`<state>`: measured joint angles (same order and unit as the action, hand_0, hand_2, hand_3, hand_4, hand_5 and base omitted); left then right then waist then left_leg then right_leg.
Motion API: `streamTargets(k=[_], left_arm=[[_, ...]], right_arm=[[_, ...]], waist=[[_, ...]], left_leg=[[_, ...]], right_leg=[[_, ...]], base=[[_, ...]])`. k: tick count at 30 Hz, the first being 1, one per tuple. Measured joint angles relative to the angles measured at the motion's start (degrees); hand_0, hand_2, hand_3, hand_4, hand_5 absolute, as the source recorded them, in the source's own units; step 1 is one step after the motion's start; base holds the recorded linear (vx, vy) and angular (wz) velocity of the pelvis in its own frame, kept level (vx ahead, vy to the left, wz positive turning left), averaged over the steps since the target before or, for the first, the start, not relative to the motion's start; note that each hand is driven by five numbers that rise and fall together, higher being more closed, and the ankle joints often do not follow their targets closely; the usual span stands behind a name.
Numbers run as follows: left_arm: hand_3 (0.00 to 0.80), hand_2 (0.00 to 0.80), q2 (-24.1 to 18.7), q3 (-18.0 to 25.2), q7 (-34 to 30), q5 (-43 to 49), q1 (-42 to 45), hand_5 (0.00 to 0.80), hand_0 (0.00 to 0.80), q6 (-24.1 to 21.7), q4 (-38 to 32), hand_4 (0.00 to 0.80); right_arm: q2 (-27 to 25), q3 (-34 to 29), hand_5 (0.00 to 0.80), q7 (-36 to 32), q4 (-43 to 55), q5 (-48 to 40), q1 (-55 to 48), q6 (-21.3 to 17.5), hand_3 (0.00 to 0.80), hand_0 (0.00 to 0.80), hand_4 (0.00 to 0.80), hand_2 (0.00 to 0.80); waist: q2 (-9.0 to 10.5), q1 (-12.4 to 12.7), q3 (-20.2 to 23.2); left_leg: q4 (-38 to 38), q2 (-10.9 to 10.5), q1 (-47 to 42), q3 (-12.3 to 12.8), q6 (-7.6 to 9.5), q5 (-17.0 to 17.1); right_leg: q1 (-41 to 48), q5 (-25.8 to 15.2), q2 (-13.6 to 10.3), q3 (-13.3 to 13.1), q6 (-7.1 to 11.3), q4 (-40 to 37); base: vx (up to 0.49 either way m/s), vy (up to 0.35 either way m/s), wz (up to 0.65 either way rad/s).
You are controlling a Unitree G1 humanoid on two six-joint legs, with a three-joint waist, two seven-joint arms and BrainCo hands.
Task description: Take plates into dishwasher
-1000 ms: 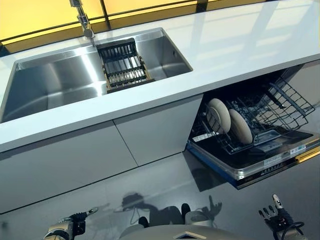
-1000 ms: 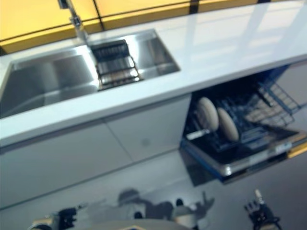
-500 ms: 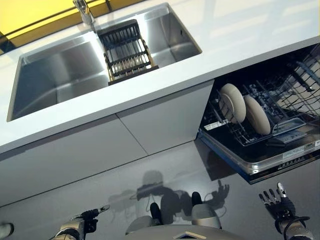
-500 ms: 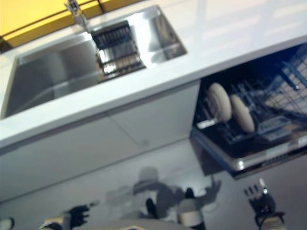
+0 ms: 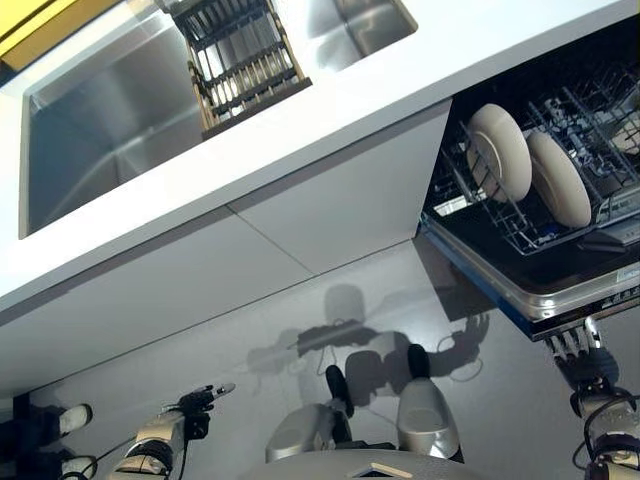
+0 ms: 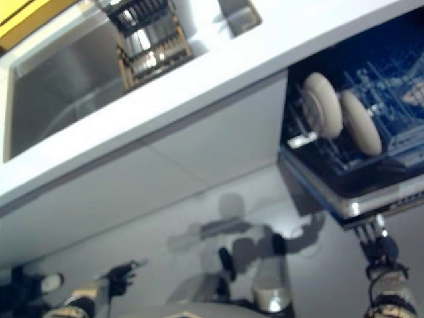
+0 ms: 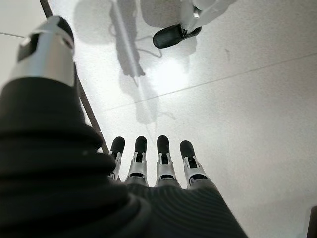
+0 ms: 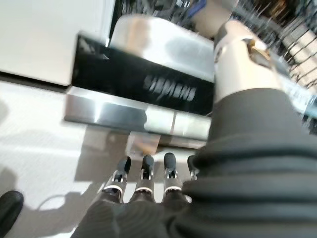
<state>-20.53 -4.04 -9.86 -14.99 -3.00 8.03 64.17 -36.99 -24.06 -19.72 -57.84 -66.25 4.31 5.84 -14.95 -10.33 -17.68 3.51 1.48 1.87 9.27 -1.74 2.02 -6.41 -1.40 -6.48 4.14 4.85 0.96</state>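
Two plates (image 5: 528, 165) stand on edge in the dishwasher (image 5: 560, 290) rack – slotted upright between tines so they stay put. Our right hand (image 5: 588, 362) reaches just under the open door's front edge, fingers straight, holding nothing – prob. to lift it shut. Left hand (image 5: 190, 405) hangs low, relaxed, empty.

Your right hand (image 5: 592, 362) sits just below the open dishwasher door (image 5: 530, 290); the door edge blocks the way straight up. Two plates (image 5: 528, 165) fill the rack's (image 5: 470, 190) near slots. Your left hand (image 5: 190, 402) has bare floor (image 5: 250, 400) around it.
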Motion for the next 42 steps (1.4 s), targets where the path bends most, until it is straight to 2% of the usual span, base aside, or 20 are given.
streamTargets(k=[7,11,20,24,28,31,35,37,40,42], left_arm=[[0.000,0.000,2.56,-1.98,1.42,-2.07,0.19,0.000,0.000,-0.60,-0.20,0.000],[0.000,0.000,4.17,-1.99,2.46,-2.06,0.43,0.000,0.000,-0.59,-0.17,0.000],[0.000,0.000,5.93,-2.40,4.57,-1.85,0.89,0.000,0.000,-0.38,-0.21,0.000],[0.000,0.000,7.07,-3.29,4.93,-1.53,2.16,0.000,0.000,0.19,-1.02,0.000],[0.000,0.000,7.12,-3.28,5.61,-1.51,3.30,0.000,0.000,1.05,-1.42,0.000],[0.000,0.000,7.08,-3.24,6.17,-1.49,3.84,0.000,0.000,1.61,-1.42,0.000],[0.000,0.000,6.86,-3.24,7.18,-1.26,4.69,0.000,0.000,1.77,-1.20,0.000],[0.000,0.000,6.49,-3.24,7.42,0.04,5.67,0.000,0.000,1.80,-0.84,0.000],[0.000,0.000,5.56,-3.23,7.75,0.72,6.22,0.000,0.000,1.96,-0.05,0.000],[0.000,0.000,4.54,-3.25,7.70,0.84,6.34,0.000,0.000,2.51,-0.02,0.000]], right_arm=[[-0.63,-0.02,0.000,2.52,6.31,-2.00,0.43,-0.67,0.000,0.000,0.000,0.000],[-0.63,0.36,0.000,3.16,7.69,-2.02,0.44,-0.72,0.000,0.000,0.000,0.000],[-0.57,0.37,0.000,5.46,12.34,-1.96,-1.21,-0.33,0.000,0.000,0.000,0.000],[-0.56,0.76,0.000,6.41,17.20,-1.92,-2.46,1.45,0.000,0.000,0.000,0.000],[-0.50,2.98,0.000,7.87,22.09,-1.93,-2.42,2.05,0.000,0.000,0.000,0.000],[-0.50,4.27,0.000,8.66,24.14,-1.96,-1.56,2.04,0.000,0.000,0.000,0.000],[0.04,5.36,0.000,9.91,27.04,-2.03,0.83,1.72,0.000,0.000,0.000,0.000],[0.33,6.53,0.000,9.62,30.03,-2.56,3.23,0.83,0.000,0.000,0.000,0.000],[0.56,6.96,0.000,8.87,34.34,-3.22,8.93,-1.38,0.000,0.000,0.000,0.000],[0.65,7.23,0.000,9.48,34.52,-2.93,11.80,-1.82,0.000,0.000,0.000,0.000]], waist=[[-1.33,-0.48,-1.11],[-1.48,-1.30,-1.19],[-0.92,-1.44,-1.60],[-0.14,-1.42,-1.58],[1.77,-1.05,-1.06],[3.73,0.64,0.31],[7.13,3.73,2.60],[8.70,4.09,3.96],[11.54,5.15,7.20],[13.69,6.87,9.69]], left_leg=[[0.33,-0.35,0.94,-0.10,0.12,0.64],[0.88,-0.48,0.82,-0.47,0.20,1.15],[1.39,-0.78,-1.94,-1.06,0.27,1.13],[1.66,-0.63,-3.71,-1.33,-0.01,0.42],[1.65,-0.31,-4.62,-1.85,0.08,0.53],[1.59,-0.09,-5.44,-2.48,-0.04,0.75],[1.61,0.29,-6.33,-3.62,-0.28,0.85],[1.64,0.34,-6.33,-4.23,-0.39,0.91],[1.61,0.47,-6.31,-4.79,-0.45,0.87],[1.63,0.62,-6.42,-5.43,-0.56,0.79]], right_leg=[[-1.52,0.31,-0.36,-0.02,0.24,1.14],[-1.43,0.20,-0.49,0.37,0.33,1.10],[3.06,-1.25,-0.58,1.03,0.33,-2.31],[6.54,-2.30,-0.29,1.22,0.13,-4.94],[8.22,-3.00,0.07,1.83,-0.12,-5.74],[9.30,-2.92,0.27,2.54,-0.41,-5.77],[10.72,-2.58,0.61,3.55,-0.75,-5.81],[11.09,-2.48,0.68,4.21,-0.81,-5.81],[11.42,-2.23,0.86,4.42,-0.90,-5.81],[11.91,-1.81,1.06,4.43,-0.98,-5.81]], base=[[-0.040,-0.012,0.01],[0.009,-0.056,0.05],[0.082,-0.054,0.03],[0.122,-0.067,0.00],[0.089,-0.077,0.06],[0.073,-0.094,0.11],[0.067,-0.046,0.16],[0.061,-0.017,0.15],[0.037,0.000,0.14],[0.026,0.013,0.19]])
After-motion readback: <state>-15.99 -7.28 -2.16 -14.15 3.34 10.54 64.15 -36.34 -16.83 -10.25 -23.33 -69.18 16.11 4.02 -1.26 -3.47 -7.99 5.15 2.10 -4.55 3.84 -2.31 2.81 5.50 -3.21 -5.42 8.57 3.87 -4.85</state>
